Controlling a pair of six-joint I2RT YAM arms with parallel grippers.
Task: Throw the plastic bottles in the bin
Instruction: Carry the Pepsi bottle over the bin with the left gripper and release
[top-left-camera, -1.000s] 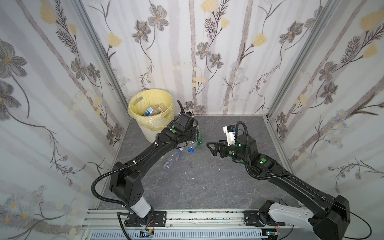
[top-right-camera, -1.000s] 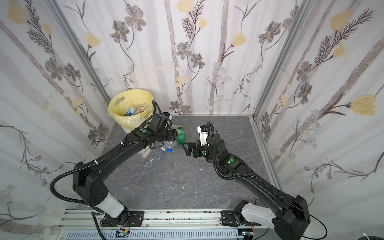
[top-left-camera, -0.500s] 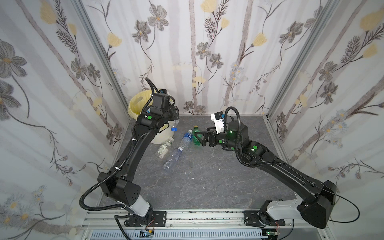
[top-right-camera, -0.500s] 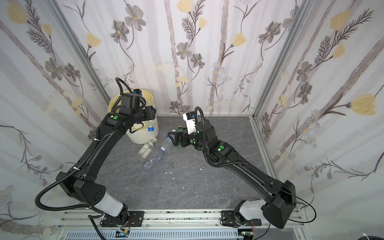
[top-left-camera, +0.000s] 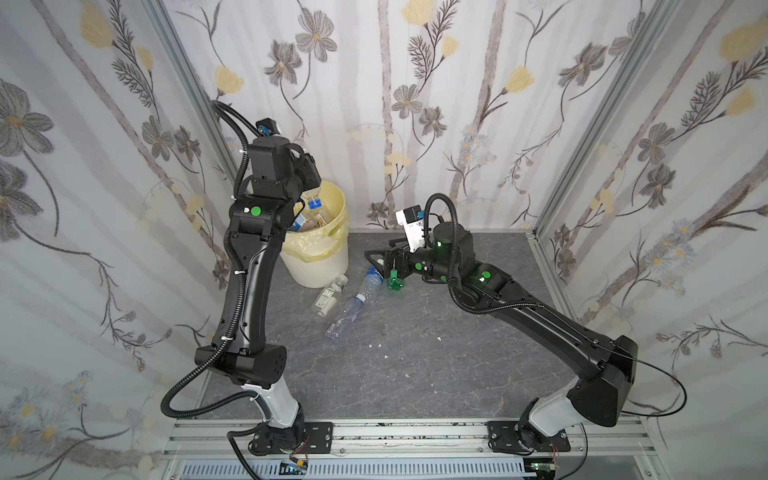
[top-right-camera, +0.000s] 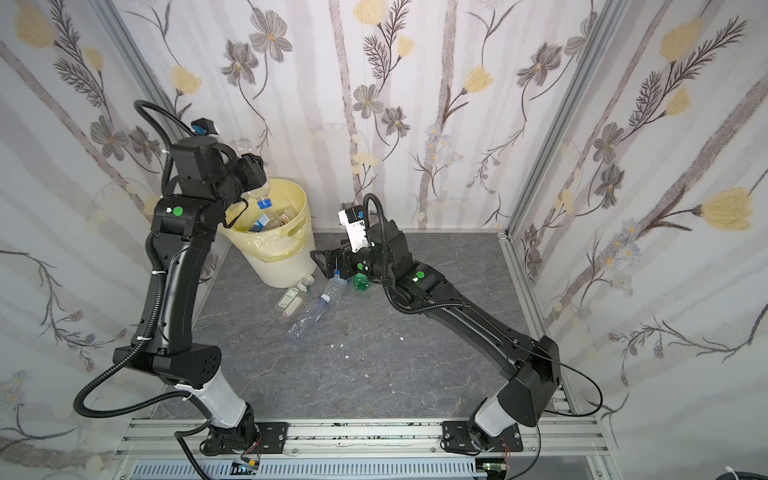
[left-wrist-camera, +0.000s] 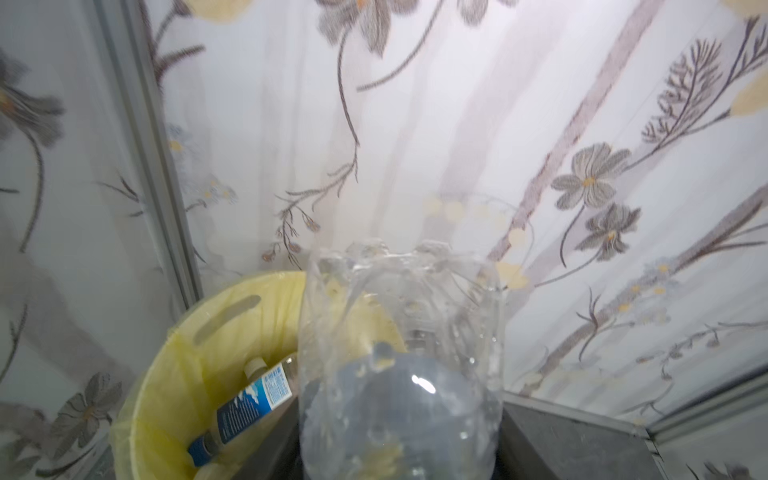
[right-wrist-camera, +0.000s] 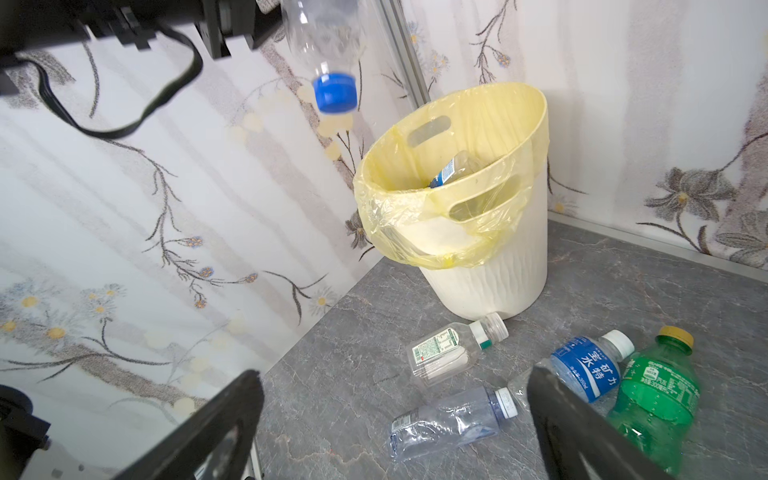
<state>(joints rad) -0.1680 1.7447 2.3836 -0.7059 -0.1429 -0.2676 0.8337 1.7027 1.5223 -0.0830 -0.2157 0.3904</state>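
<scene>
Four plastic bottles lie loose on the grey marble-pattern floor (top-left-camera: 415, 374), centre of frame in both top views.

- Nearest: crushed clear bottle with a white cap (top-left-camera: 347, 316), on its side.
- Just beyond, to its left: small squarish clear bottle with a green-and-white label (top-left-camera: 328, 297), cap end close to the foot of the bin.
- To the right: clear bottle with a blue label and white cap (top-left-camera: 371, 282). Beside it is a green bottle with a yellow cap (right-wrist-camera: 652, 395). The two lie side by side in the right wrist view, apparently touching.

Right gripper (top-left-camera: 374, 259): low over the floor, above the blue-labelled and green bottles. Jaws spread wide, nothing between them. One finger (right-wrist-camera: 573, 424) overlaps the blue-labelled bottle in the wrist view; contact cannot be told.

Round cream-white ribbed plastic bin (top-left-camera: 320, 270): upright in the far left corner of the floor, lined with a pale yellow bag (top-left-camera: 332, 232). Inside are several bottles, among them a clear one with a blue label (left-wrist-camera: 249, 403).

Left gripper (top-left-camera: 309, 176): raised above the bin, upper left of centre. Jaws part-closed on a clear bottle with a blue cap (top-left-camera: 312, 196), cap pointing down. In both top views the cap overlaps the bin's mouth near its middle. Whether it hangs squarely over the opening cannot be told.
</scene>
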